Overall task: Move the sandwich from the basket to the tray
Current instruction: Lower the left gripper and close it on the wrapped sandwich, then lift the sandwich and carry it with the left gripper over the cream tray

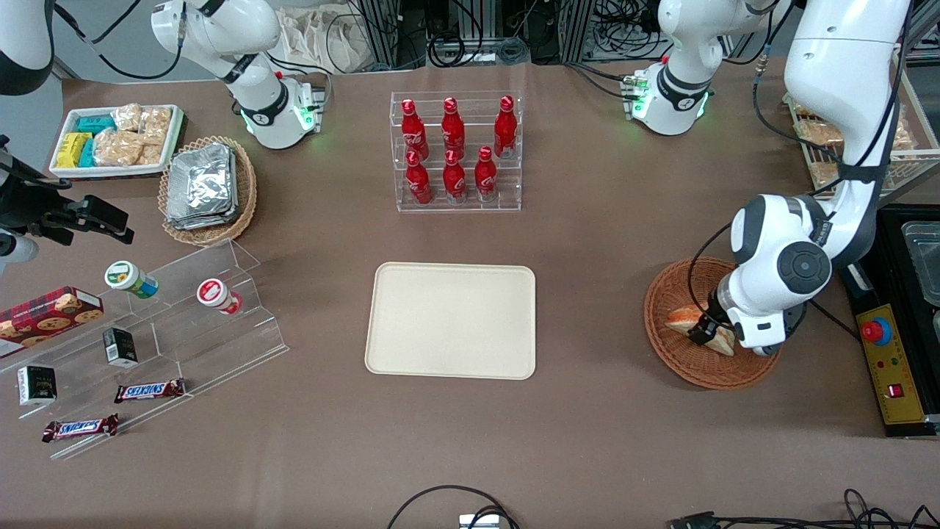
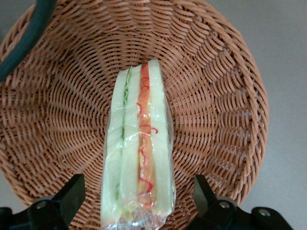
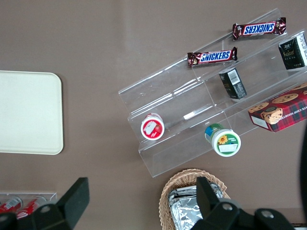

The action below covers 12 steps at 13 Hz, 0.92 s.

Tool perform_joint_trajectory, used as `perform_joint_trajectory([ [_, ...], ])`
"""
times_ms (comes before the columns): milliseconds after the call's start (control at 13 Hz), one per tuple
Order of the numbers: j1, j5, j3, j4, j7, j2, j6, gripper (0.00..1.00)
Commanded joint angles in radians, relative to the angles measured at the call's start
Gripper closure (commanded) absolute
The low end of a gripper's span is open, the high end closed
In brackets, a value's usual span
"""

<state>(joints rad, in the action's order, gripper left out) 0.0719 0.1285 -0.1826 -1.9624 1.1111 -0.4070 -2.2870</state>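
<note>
On the brown worktop (image 1: 587, 411) the large flat cream-beige tray (image 1: 451, 320) lies bare, well apart from the round reddish-brown wicker basket (image 2: 216, 96), where the film-wrapped triangular white-bread sandwich (image 2: 139, 153) stands on edge showing green and orange-red layers. It looks light, soft and slippery, so I would pinch its two bread faces gently; the claw (image 2: 136, 201) hangs over it with fingers (image 2: 72, 191) spread apart, one on each side

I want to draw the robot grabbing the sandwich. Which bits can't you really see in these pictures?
- Sandwich, front view: the arm's wrist covers much of it.
- Sandwich, left wrist view: its near end is cut off by the picture's edge.
- Gripper, above the basket, open: left wrist view shows both fingers either side of the sandwich, apart from it; their tips are cut off.
- Basket, front view: the arm hides part of its rim.
</note>
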Motion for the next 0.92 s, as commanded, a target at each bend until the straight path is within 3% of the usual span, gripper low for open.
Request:
perform_joint_trajectory([
  [0, 0.000, 0.017, 0.000, -0.004, 0.026, -0.007, -0.026, 0.05],
  [77, 0.000, 0.020, 0.002, -0.004, 0.041, -0.010, -0.037, 0.22],
  [308, 0.000, 0.022, 0.000, 0.003, 0.053, -0.018, -0.039, 1.00],
  [615, 0.000, 0.039, 0.000, 0.007, 0.038, 0.042, 0.019, 1.00],
  [846, -0.001, 0.137, -0.027, 0.126, -0.034, 0.100, 0.287, 1.00],
])
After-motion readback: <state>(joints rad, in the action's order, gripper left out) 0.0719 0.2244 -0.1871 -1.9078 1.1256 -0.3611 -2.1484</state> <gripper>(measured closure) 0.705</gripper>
